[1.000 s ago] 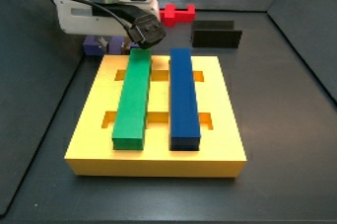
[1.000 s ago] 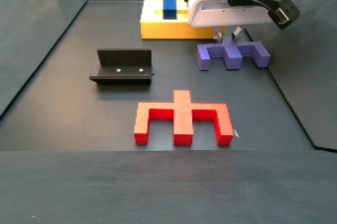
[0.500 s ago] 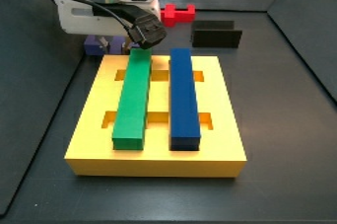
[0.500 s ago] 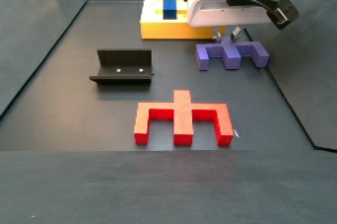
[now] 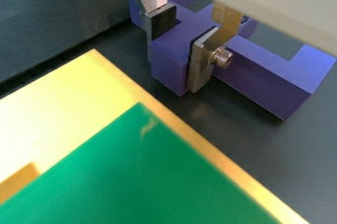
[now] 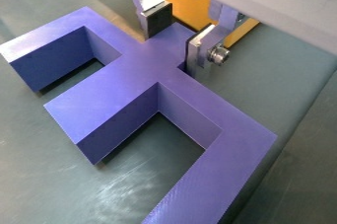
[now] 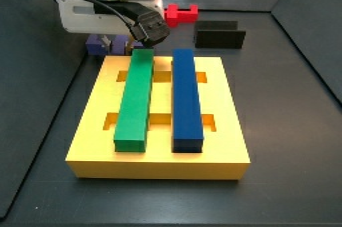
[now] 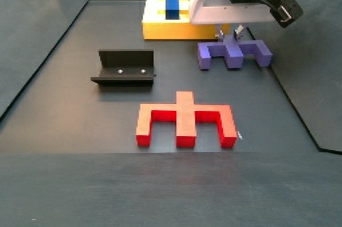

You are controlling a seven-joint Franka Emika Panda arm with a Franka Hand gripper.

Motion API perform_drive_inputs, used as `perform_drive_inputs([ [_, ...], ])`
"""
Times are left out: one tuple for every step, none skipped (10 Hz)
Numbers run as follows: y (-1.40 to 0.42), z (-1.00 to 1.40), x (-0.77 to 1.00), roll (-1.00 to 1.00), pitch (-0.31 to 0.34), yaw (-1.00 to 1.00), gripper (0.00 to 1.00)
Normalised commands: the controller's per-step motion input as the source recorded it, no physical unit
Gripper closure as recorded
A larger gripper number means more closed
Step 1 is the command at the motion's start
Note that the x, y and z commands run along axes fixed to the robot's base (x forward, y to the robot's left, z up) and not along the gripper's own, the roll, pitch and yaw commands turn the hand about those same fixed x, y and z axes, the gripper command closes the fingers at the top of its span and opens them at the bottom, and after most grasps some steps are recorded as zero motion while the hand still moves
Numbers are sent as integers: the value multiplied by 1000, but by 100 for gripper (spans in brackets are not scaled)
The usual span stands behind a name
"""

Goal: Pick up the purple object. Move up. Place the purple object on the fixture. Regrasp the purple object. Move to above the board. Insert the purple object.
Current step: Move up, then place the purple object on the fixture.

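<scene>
The board (image 7: pixel 160 106), a wide yellow slab carrying 1 green bar (image 7: pixel 134 96) and 1 blue bar (image 7: pixel 187 96), lay just beside the claw, its near edge close to the fingers in a wrist view (image 5: pixel 79 119). The red block (image 8: pixel 187 121) sat well away from the claw, prongs toward the camera in a side view. The purple object (image 8: pixel 235 55) hung just off the floor in the claw, beside the board. The fixture (image 8: pixel 126 68) stood well apart from the claw, off to the side of the red block.

The gripper (image 6: pixel 178 38) was down at the purple object, its 2 silver fingers (image 6: pixel 202 50) straddling the spine of the comb at the middle prong. Both wrist views showed the pads against the purple sides, so the claw was grasping the purple object, which was just off the floor.
</scene>
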Motion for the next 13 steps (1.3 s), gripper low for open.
perform_drive_inputs([
  [82, 797, -17, 12, 20, 20, 100],
  [63, 681, -43, 4, 45, 12, 100],
  [18, 313, -17, -39, 31, 8, 100],
  [0, -26, -9, 0, 0, 0, 100],
  [0, 0, 0, 29, 0, 0, 100],
  [-46, 0, 0, 3, 0, 0, 100],
  [0, -117, 0, -34, 0, -246, 100],
  [374, 31, 669, -920, 0, -29, 100],
  [209, 0, 671, -971, -289, 0, 100],
  [137, 0, 666, -943, -340, -14, 100],
  [131, 0, 663, -946, -343, -14, 100],
  [134, 0, 663, -949, -337, -11, 100],
  [137, 0, 660, -971, -329, -11, 100],
])
